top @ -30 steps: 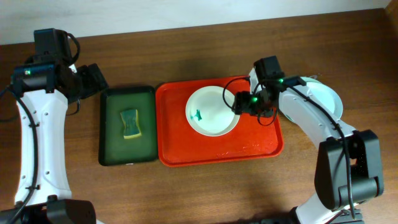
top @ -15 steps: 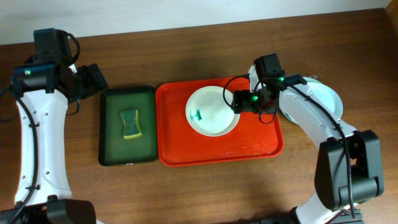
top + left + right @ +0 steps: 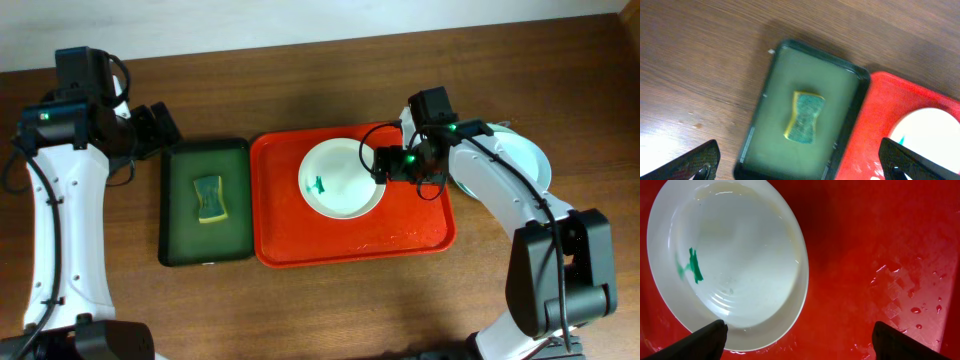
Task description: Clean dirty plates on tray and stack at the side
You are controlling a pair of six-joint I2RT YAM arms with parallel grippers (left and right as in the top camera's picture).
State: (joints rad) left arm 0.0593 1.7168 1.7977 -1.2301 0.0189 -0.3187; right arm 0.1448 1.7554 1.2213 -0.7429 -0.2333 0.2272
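On a brown wooden desk (image 3: 300,310), the right jaws are held wide and empty over a green-smeared plate (image 3: 340,190) lying upper-centre in the red tray (image 3: 300,240), and the left jaws are spread wide beside the dark green tray (image 3: 180,230).

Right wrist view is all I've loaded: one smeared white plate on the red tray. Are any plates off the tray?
Observer: Yes. Overhead shows at least one white plate just right of the red tray, partly hidden by the right arm.
Operator: Anything to wipe with?
Observer: A sponge lies in a dark green tray left of the red one.
Operator: And the left arm?
Observer: The left fingers stand open and empty, near the green tray's far left corner.
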